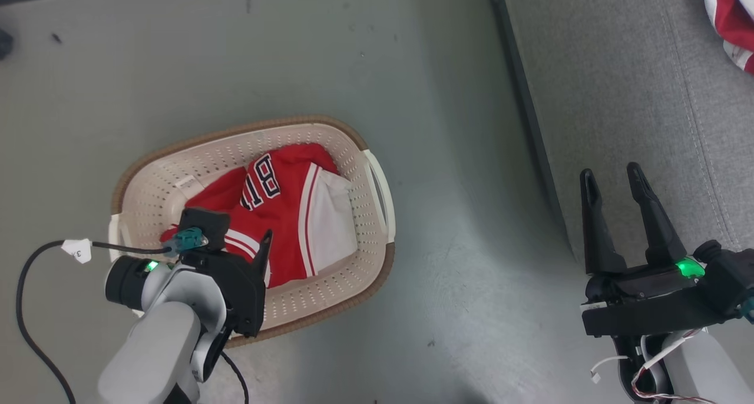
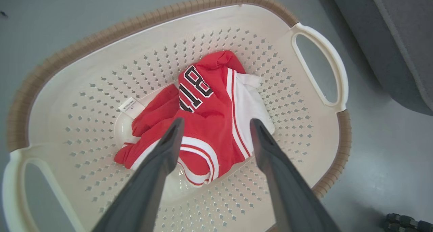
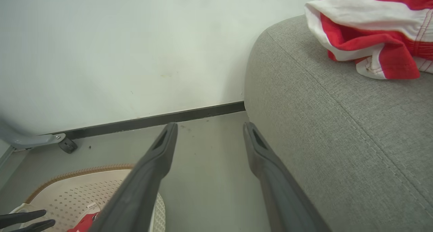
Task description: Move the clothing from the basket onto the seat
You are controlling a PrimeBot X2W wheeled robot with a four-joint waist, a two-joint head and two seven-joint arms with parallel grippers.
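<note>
1. Head view: the basket (image 1: 235, 134) sat on the floor (image 1: 412, 68) at about 8 o'clock. The seat (image 1: 636, 98) took up the 2-to-4 o'clock side.
2. The red jersey (image 2: 209, 123), with white panel and black-white lettering, lay crumpled in the bottom of the basket. The shorts (image 3: 372, 39) were already on the seat, at 2 o'clock in the head view. Judged half done.
3. Left gripper (image 2: 216, 123) hung over the basket with its fingers spread wide and nothing between them. The tips framed the jersey's middle. Whether they touched the cloth could not be told.
4. Right gripper (image 1: 611, 174) was at 4 o'clock, over the seat's near edge. Its fingers were fully apart and empty.
5. Risk: a shallow close might pinch only the top fold. The jersey would then slide out partway and land on the floor between basket and seat.
6. Risk: going too deep could drive the fingertips against the perforated bottom or catch them in a hole. The basket looked light, so it might tip or come up with the arm.
7. Risk: a trailing hem could drag over the brown rim or hook the looped handle (image 2: 321, 63) at 3 o'clock of the basket. That would pull the basket toward the seat.
8. Risk: a release too near the seat's rounded edge could let the jersey slip off.
</note>
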